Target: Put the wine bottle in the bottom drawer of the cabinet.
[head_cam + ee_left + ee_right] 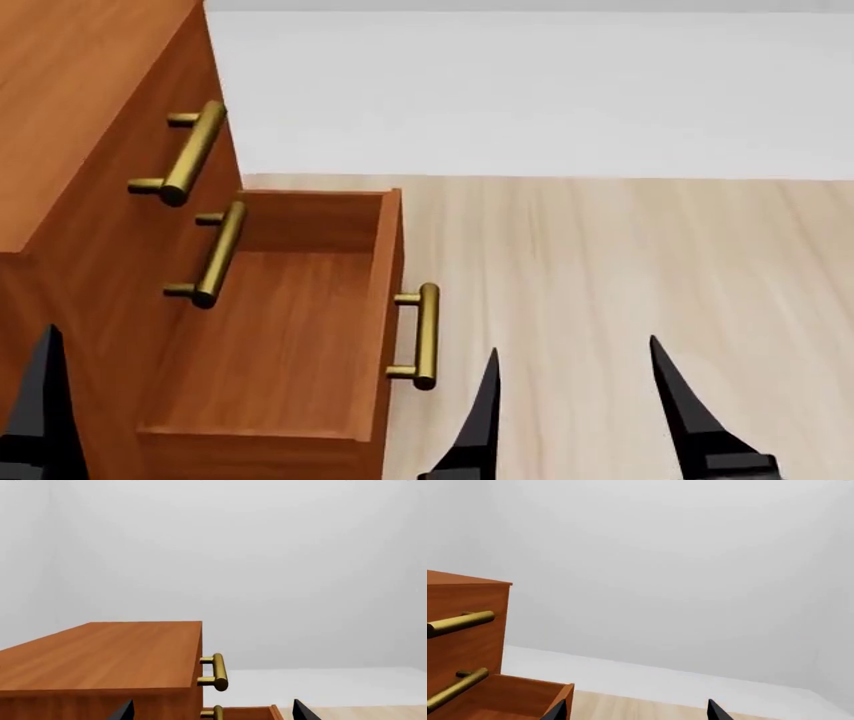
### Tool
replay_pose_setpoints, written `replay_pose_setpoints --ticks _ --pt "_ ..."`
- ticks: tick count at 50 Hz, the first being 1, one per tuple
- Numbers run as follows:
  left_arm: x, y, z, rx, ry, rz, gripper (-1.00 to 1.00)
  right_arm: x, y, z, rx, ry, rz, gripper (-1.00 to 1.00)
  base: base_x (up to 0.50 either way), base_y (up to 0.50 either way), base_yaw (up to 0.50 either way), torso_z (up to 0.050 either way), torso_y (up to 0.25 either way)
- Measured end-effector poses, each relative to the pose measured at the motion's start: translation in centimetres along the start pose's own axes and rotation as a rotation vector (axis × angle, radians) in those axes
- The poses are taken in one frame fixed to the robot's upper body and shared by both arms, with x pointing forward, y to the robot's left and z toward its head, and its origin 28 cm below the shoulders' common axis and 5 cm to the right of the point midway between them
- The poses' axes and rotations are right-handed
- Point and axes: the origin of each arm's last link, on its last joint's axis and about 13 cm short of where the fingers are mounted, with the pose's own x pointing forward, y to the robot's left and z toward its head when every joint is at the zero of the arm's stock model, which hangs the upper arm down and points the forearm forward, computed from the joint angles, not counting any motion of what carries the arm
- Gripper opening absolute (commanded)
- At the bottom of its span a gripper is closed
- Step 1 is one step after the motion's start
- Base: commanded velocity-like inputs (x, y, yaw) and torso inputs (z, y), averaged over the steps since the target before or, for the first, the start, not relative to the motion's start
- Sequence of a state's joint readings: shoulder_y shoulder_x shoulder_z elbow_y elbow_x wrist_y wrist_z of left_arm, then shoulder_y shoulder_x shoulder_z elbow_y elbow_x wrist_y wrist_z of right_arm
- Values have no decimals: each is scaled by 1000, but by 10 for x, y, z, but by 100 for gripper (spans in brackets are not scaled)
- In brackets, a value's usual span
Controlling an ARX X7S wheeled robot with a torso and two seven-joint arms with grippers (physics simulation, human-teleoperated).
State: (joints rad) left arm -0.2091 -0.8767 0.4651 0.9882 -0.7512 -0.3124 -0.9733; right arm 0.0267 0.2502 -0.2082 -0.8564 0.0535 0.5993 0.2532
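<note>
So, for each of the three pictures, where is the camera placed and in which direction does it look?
Head view: looks down on the open bottom drawer of the cabinet; right gripper tips show, and one tip of the left.
Left wrist view: looks level across the cabinet top; left gripper tips show.
Right wrist view: faces the wall past the drawer fronts; dark fingertips show.
All views share the brass handles.

Right gripper (574,400) points forward with jaws spread apart; only 1 left gripper (47,390) finger shows
</note>
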Motion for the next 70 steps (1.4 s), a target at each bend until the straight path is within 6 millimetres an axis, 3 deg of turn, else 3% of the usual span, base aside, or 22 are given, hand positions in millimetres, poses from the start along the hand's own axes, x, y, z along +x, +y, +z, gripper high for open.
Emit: replay_pose_setpoints --ticks 21,48,70 --pt "0 0 -1 -3 0 1 100 1 0 -1 -4 7 2 100 488 0 0 0 0" --pt "0 0 -3 -2 3 6 100 -5 -13 4 -38 15 -46 100 0 0 0 0 0" --pt "1 0 -3 -3 -1 7 100 -23 -29 -3 -108 79 -81 100 0 0 0 0 0"
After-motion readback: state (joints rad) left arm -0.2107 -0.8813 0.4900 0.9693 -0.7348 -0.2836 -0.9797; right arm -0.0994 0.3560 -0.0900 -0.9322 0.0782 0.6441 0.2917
